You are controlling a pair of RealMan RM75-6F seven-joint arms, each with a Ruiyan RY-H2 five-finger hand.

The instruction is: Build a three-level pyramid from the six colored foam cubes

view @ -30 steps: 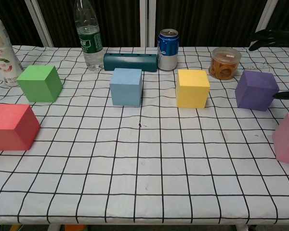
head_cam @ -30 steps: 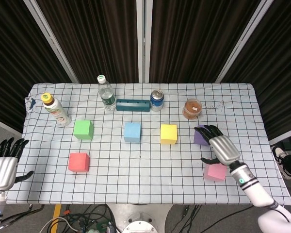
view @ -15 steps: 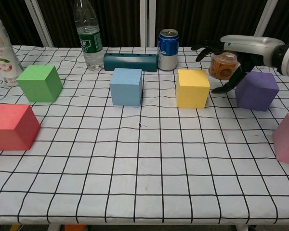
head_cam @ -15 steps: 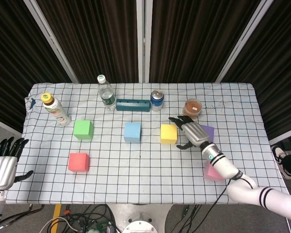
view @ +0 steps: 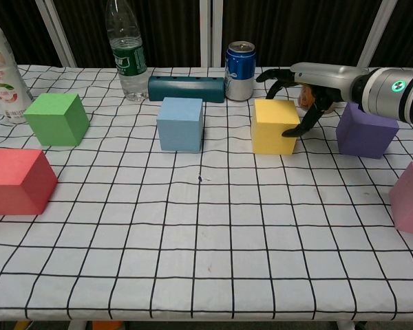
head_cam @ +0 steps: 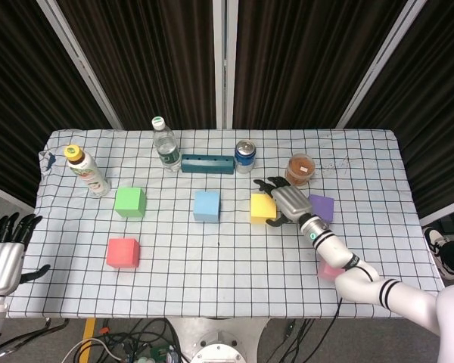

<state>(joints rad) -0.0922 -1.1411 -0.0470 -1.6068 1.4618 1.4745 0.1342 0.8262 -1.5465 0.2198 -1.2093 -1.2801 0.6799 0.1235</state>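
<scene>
the desk carries six foam cubes. the right arm reaches in low from the right, its right hand spread over the right side of the yellow cube in the far row, thumb beside the near right face, not yet gripping. the left hand hangs off the desk's near left corner, fingers straight, holding nothing.

yellow cube, purple cube, black-gridded white tablecloth
</scene>
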